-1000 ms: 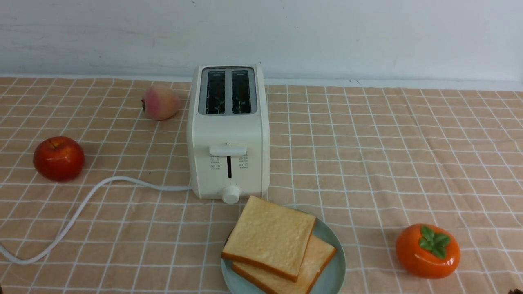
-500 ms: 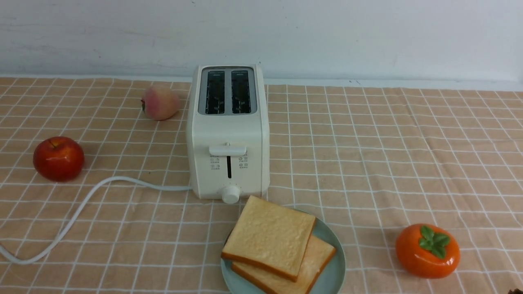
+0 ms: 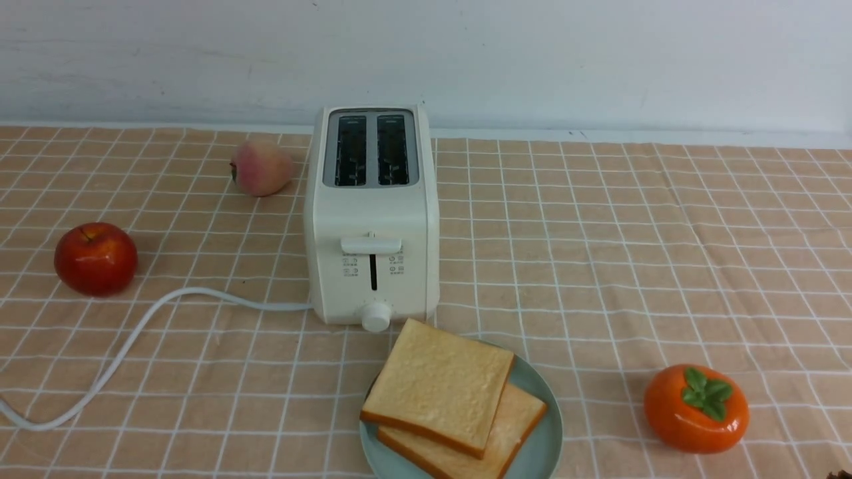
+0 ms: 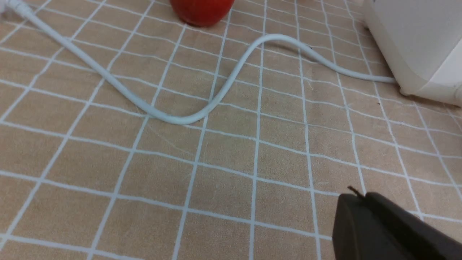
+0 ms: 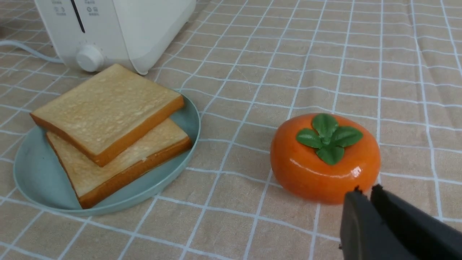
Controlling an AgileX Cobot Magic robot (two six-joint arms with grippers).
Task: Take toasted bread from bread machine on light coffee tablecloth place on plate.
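Note:
The cream-white bread machine (image 3: pixel 371 213) stands on the light coffee tablecloth (image 3: pixel 632 266), and both its slots are empty. Two slices of toasted bread lie stacked on the pale blue-green plate (image 3: pixel 542 439) just in front of it: the top slice (image 3: pixel 439 386) over the lower slice (image 3: pixel 519 426). The right wrist view shows the stack (image 5: pixel 104 104) on the plate (image 5: pixel 32 180). My right gripper (image 5: pixel 364 191) is shut and empty, low beside the persimmon. My left gripper (image 4: pixel 361 196) is shut and empty over bare cloth near the toaster's corner (image 4: pixel 422 43).
The toaster's white cord (image 3: pixel 133 332) snakes left across the cloth. A red apple (image 3: pixel 96 258) sits at the left and a peach (image 3: pixel 261 166) behind the toaster's left. An orange persimmon (image 3: pixel 696 409) sits right of the plate.

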